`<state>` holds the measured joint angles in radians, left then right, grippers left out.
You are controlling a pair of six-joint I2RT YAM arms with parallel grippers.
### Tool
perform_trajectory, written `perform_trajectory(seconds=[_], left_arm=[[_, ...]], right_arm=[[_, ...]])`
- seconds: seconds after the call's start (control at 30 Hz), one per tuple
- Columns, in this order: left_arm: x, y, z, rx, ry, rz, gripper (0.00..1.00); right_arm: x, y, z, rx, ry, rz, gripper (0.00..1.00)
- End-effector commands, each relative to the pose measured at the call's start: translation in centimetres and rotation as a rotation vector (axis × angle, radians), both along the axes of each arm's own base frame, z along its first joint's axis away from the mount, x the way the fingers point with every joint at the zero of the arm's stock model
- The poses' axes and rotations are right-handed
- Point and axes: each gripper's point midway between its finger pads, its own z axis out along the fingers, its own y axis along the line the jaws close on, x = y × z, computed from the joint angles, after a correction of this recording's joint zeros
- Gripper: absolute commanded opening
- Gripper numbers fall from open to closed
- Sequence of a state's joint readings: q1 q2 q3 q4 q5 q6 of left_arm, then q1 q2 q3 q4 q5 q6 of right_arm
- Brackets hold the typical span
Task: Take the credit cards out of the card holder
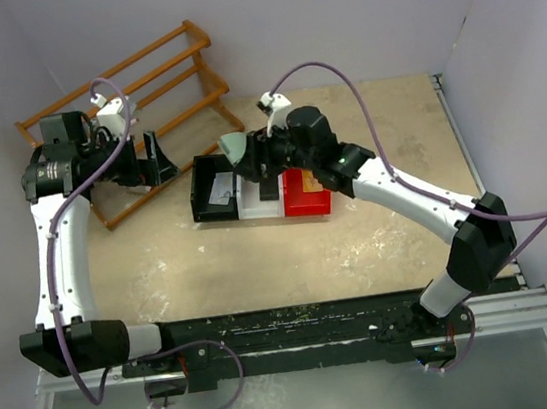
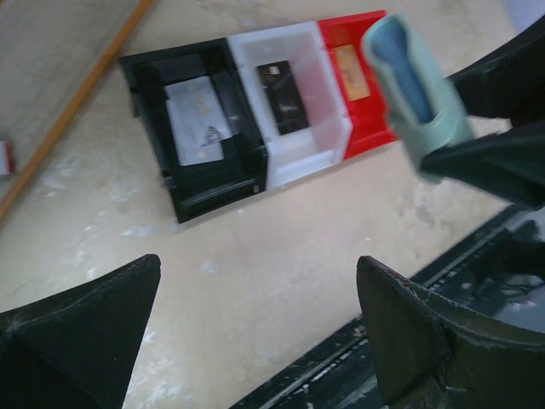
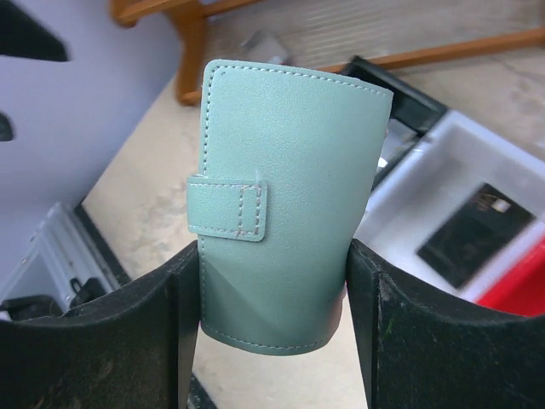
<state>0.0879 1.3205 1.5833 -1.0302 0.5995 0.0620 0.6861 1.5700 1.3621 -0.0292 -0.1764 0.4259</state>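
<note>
My right gripper (image 1: pixel 245 160) (image 3: pixel 272 249) is shut on the grey-green card holder (image 3: pixel 285 170), gripping its curved sides and holding it above the bins; it also shows in the top view (image 1: pixel 234 147) and the left wrist view (image 2: pixel 415 85). A silvery card (image 2: pixel 194 121) (image 1: pixel 221 186) lies in the black bin (image 2: pixel 149 81). A black card (image 2: pixel 286 96) (image 3: pixel 477 234) lies in the white bin (image 2: pixel 294 43). An orange-gold card (image 2: pixel 349 72) lies in the red bin (image 2: pixel 375 136). My left gripper (image 1: pixel 159 159) (image 2: pixel 257 262) is open and empty, left of the bins.
A wooden rack (image 1: pixel 138 91) stands at the back left behind my left gripper; one of its bars shows in the left wrist view (image 2: pixel 77 102). The black base rail (image 1: pixel 299 322) runs along the near edge. Walls close in the back and both sides.
</note>
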Motion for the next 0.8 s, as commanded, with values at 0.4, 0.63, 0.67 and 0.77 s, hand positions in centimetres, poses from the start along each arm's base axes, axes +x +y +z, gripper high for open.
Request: perform_trajectory(seconds=[0.4,0.63,0.67,0.77], left_arm=[[-4.2,-5.5,7.5,-0.411,-0.029,-0.176,0.99],[-4.5,-5.7,7.5,-0.436,-0.032,-0.191,0.99],[-4.4,-5.7,7.2,-0.435,-0.02,-0.185,1.0],[-4.1,-5.5,6.3,-0.437,0.01,-0.168,0.92]], right_arm=[[-4.9,8.6,9.3,0.102,-0.235,0.167,0.63],[-5.8,9.8,10.7,0.101,-0.284,0.173,0.63],[-6.0,9.9,10.8,0.101,-0.289,0.172,0.63],[-6.3,10.3,10.8,0.096,-0.297,0.173,0.64]])
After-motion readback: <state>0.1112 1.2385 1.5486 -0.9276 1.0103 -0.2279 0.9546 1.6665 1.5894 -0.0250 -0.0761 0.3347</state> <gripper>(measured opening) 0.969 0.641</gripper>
